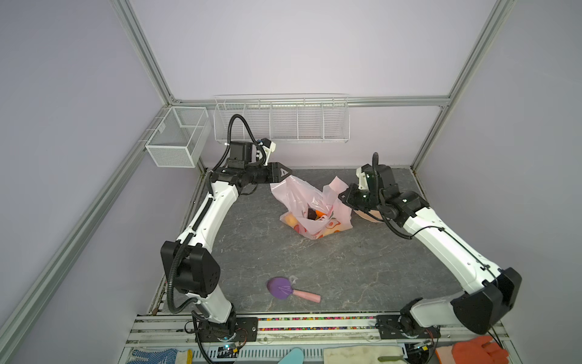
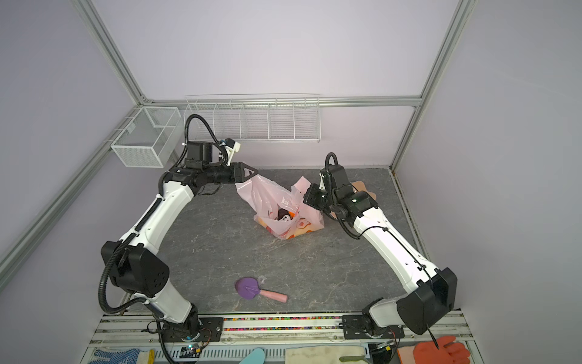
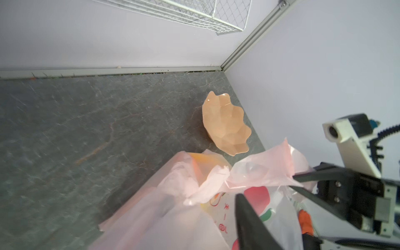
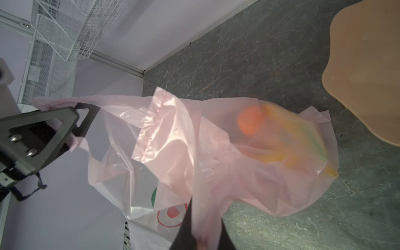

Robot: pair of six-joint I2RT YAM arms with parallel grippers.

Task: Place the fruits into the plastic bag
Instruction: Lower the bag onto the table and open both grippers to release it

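Table [image 1: 315, 268]: grey slab, no loose fruit seen on it in both top views.

Plastic bag [image 1: 294, 195]: at 12 o'clock of table ctr, base down, mouth up, handles stretched toward 10 and 2 o'clock. Judged step: letting go, as the load looks complete. Rec.: free one handle at a time, stay low, and back the fingers out along the handle line so no loop snags and tips the bag.

Bowl [image 3: 225, 125]: just beside the bag at its 3 o'clock, nothing in it.

L gripper [image 4: 85, 111]: jaws parted, handle draped between them.

R gripper [image 3: 294, 180]: pinched on the other handle.

Inside the bag: bananas [image 4: 281, 155], orange [image 4: 251, 121], dark ball [image 1: 311, 214]. Strawberries not made out.
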